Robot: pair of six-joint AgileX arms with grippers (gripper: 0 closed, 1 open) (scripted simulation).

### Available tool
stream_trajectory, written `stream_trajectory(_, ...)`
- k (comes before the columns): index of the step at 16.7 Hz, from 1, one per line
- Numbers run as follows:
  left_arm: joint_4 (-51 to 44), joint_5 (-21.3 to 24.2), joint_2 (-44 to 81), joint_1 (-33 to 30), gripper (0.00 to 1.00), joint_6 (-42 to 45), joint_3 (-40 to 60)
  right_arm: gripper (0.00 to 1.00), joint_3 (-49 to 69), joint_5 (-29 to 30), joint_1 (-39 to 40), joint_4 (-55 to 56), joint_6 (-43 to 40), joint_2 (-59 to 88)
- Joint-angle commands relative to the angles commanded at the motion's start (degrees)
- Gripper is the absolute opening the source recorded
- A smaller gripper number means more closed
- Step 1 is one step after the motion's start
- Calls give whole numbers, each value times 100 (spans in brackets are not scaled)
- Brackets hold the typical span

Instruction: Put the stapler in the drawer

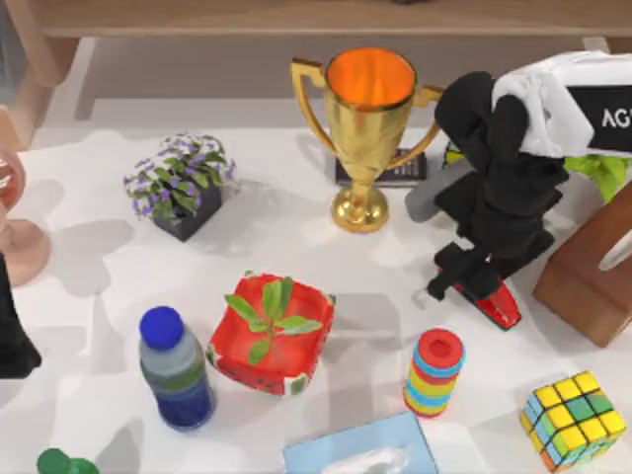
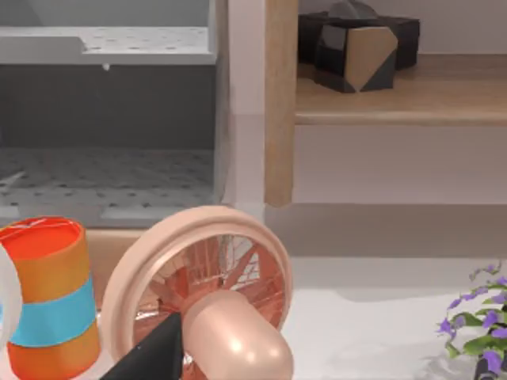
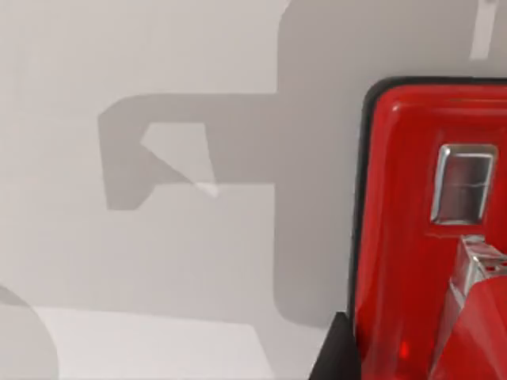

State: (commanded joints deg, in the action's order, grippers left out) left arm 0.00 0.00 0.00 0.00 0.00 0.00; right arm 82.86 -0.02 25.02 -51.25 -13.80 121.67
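Observation:
The red stapler (image 1: pixel 501 307) lies on the white table at the right, between the brown box and the ring stack. My right gripper (image 1: pixel 472 284) is down over its far end, touching or nearly touching it. The right wrist view shows the stapler's glossy red top (image 3: pixel 412 237) with its silver part very close. A grey open compartment with a dotted floor (image 2: pixel 103 174), apparently the drawer, appears in the left wrist view behind a pink fan (image 2: pixel 214 293). My left arm (image 1: pixel 12 341) is parked at the table's left edge.
A gold trophy (image 1: pixel 367 128) stands to the left of the right arm. A brown box (image 1: pixel 592 276) sits right of the stapler, with a ring stack (image 1: pixel 434 372) and a Rubik's cube (image 1: pixel 573 420) in front. Mid-table are a red planter (image 1: pixel 272 334) and a blue bottle (image 1: pixel 175 370), with purple flowers (image 1: pixel 180 183) behind.

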Motion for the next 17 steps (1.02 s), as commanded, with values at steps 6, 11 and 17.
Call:
stream_trajectory(6, 0, 0, 0, 0, 100, 0, 0, 0, 0, 0, 0, 0, 0, 0)
stream_trajectory(11, 0, 0, 0, 0, 100, 0, 0, 0, 3, 3, -6, -1, 3, -10)
stream_trajectory(17, 0, 0, 0, 0, 100, 0, 0, 0, 79, -37, 50, -135, -44, -384)
